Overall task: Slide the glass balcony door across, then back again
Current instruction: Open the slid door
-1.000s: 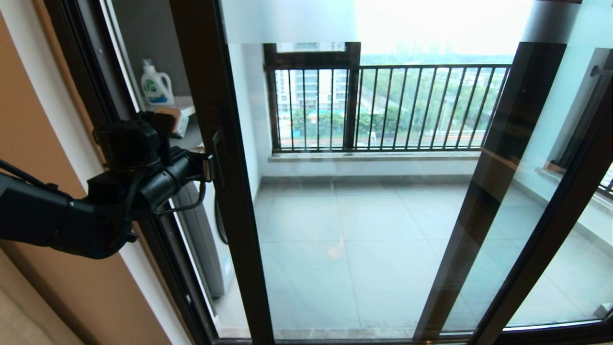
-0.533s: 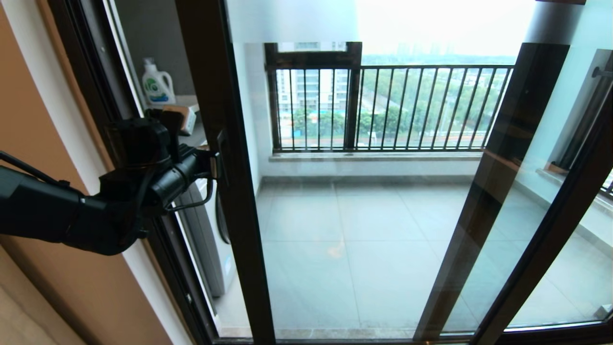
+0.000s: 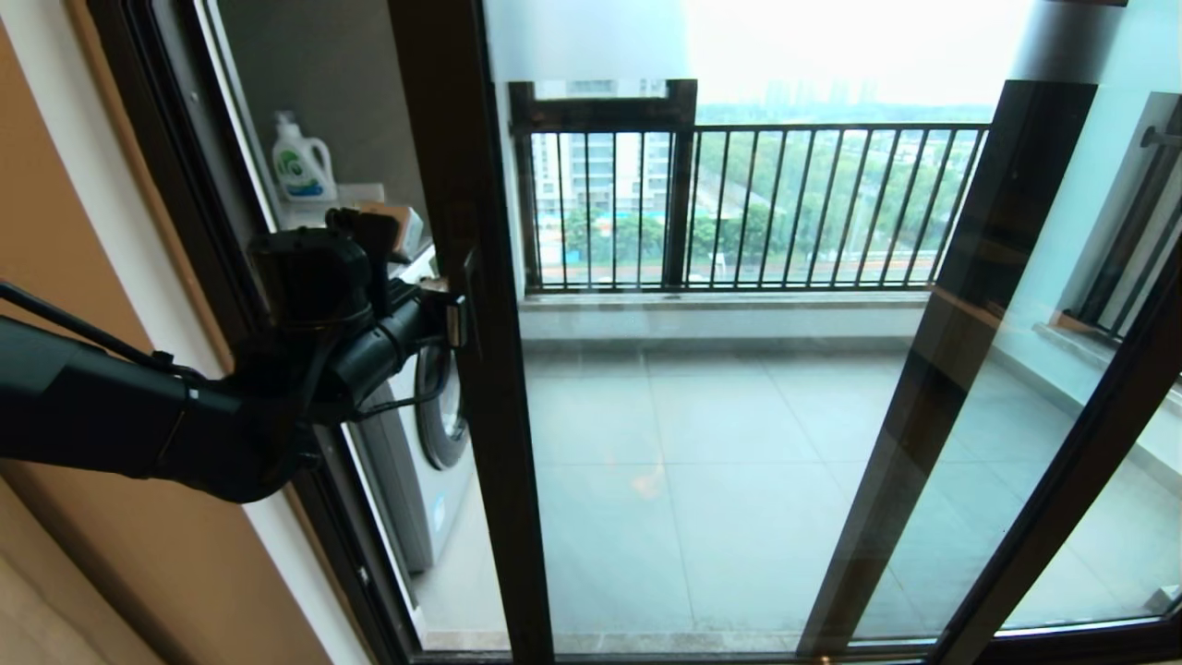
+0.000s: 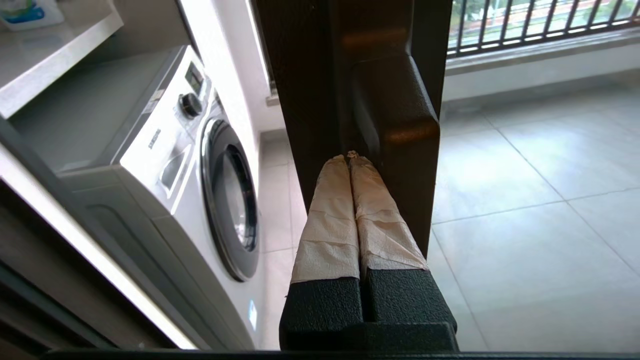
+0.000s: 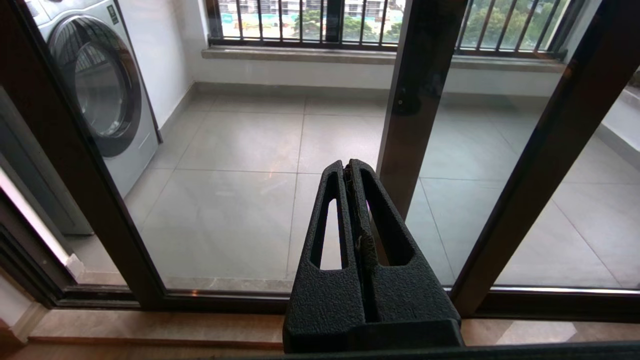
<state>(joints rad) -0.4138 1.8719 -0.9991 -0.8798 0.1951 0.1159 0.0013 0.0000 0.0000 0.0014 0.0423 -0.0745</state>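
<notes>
The glass balcony door (image 3: 702, 443) is a tall clear panel whose dark upright frame (image 3: 471, 185) stands left of centre, with open space to its left. Its black bar handle (image 3: 473, 300) sits on that upright. My left gripper (image 3: 452, 319) is shut, and its taped fingertips (image 4: 345, 170) are tucked between the upright and the bar handle (image 4: 400, 115), touching both. My right gripper (image 5: 348, 167) is shut with nothing in it, hanging low in front of the glass; it is out of the head view.
Through the gap I see a white washing machine (image 3: 434, 416) with a detergent bottle (image 3: 300, 162) on the counter above it. A second dark-framed panel (image 3: 960, 323) overlaps the door at right. The fixed outer frame (image 3: 185, 185) and tan wall stand at left. Balcony railing (image 3: 757, 203) lies beyond.
The door has slid to the right and the gap on its left has widened. My left gripper has travelled right with the handle.
</notes>
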